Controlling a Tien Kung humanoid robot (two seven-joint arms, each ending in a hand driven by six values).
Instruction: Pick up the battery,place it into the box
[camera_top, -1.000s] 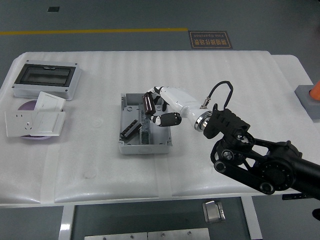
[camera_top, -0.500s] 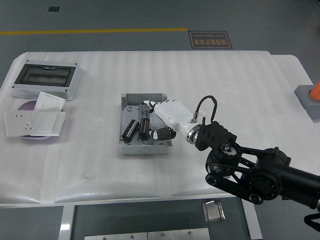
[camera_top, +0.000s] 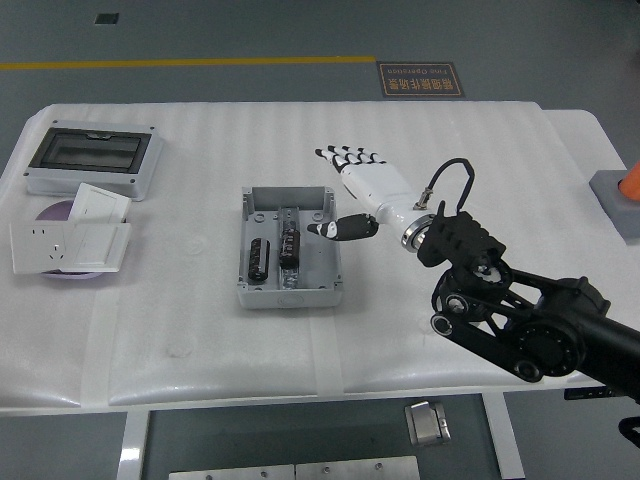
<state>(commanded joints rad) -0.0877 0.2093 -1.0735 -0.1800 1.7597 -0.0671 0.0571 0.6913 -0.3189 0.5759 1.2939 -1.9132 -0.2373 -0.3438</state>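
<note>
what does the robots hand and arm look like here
The right hand has a white shell with black fingertips and a black thumb, joined by a silver wrist ring. A thin black cable loops above the wrist. The arm is black, built of chunky rounded joints with silver bolts.

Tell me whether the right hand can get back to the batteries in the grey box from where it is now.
Probably yes. The right hand hovers open just right of the grey box, which has no lid, and the two batteries lie exposed inside with nothing between them and the fingers.
</note>
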